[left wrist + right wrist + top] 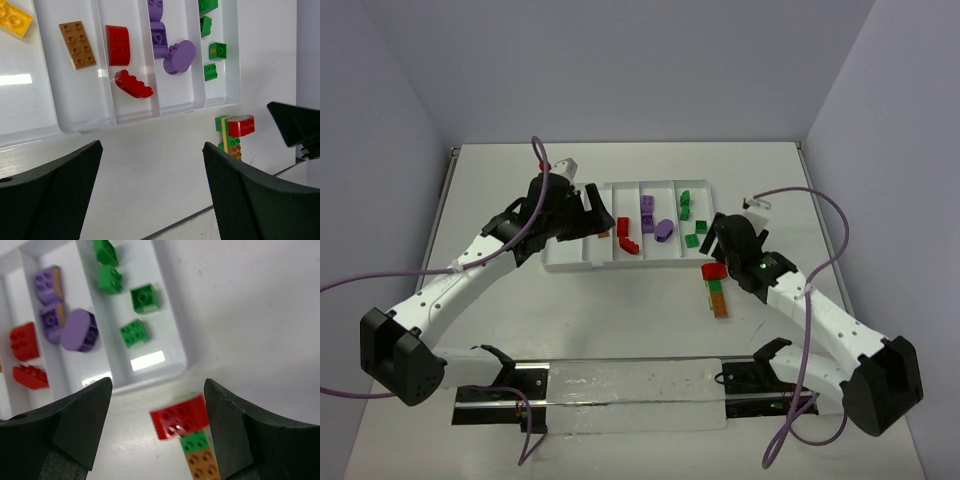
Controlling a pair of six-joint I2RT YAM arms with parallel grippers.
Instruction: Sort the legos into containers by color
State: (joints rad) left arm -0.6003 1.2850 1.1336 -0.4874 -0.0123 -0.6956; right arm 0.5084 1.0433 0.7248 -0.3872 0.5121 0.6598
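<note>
The white tray [620, 266] lies mid-table, its compartments holding a yellow lego [15, 19], an orange-brown one [77, 44], two red ones [118, 45], purple ones [167, 47] and several green ones [212, 50]. On the table by the tray's right front corner [150, 377] lies a stuck-together stack [716, 288]: a red brick [180, 416], slightly blurred, then a green one [196, 441] and an orange-brown one [202, 465]. My right gripper [158, 385] stands open with the stack's red end below its fingers, not gripped. Open and empty, my left gripper [152, 147] hovers by the tray's left part.
The right arm's black finger [295, 127] shows at the edge of the left wrist view, near the stack [235, 131]. Purple cables [820, 215] loop off both arms. A metal rail [620, 392] runs along the table's near edge between the arm bases.
</note>
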